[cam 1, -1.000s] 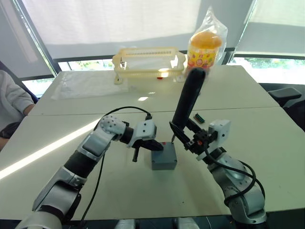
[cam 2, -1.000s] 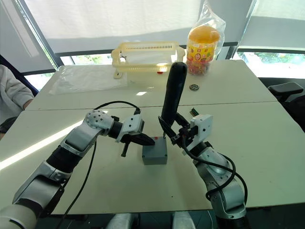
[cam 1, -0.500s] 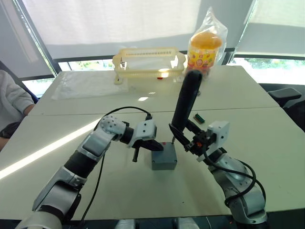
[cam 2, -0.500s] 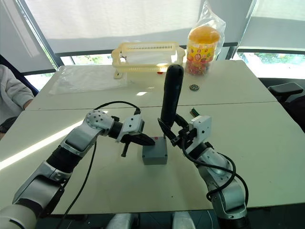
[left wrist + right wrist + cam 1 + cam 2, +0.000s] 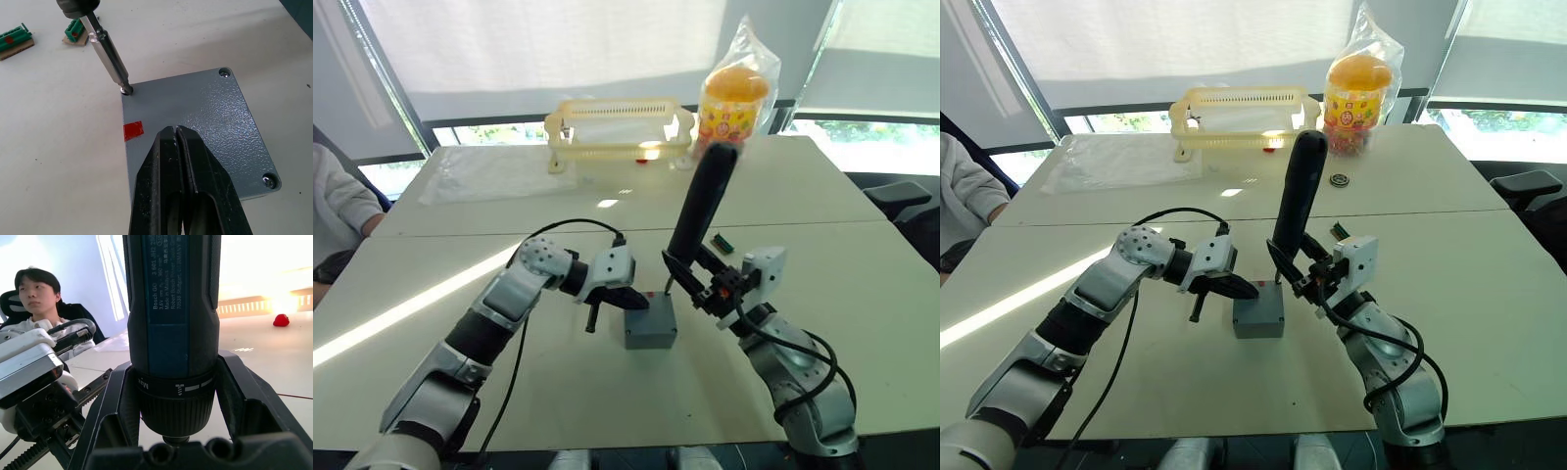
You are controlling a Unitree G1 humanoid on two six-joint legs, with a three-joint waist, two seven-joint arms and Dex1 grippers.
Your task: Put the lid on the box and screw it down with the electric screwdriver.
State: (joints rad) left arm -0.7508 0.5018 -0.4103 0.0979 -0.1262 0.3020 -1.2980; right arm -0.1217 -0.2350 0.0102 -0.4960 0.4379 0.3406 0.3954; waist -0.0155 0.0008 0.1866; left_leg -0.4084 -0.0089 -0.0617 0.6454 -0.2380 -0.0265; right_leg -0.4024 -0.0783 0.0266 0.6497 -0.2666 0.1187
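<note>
Lid (image 5: 205, 127) seated on box (image 5: 650, 323), bit of screwdriver (image 5: 699, 217) in corner hole. Right gripper (image 5: 690, 279) fingers clamped round screwdriver. Left gripper (image 5: 177, 133) fingers closed, empty, over lid.

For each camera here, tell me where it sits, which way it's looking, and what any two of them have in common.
Left eye and right eye views: on the head, looking forward and down over both arms at the table, box and yellow basket.
Left wrist view: on the left arm, looking along the closed left gripper resting on the lid, with the bit in a corner hole.
Right wrist view: on the right arm, looking along the right gripper clamped round the electric screwdriver; a seated person behind.
Shared: the screwdriver appears in all.
</note>
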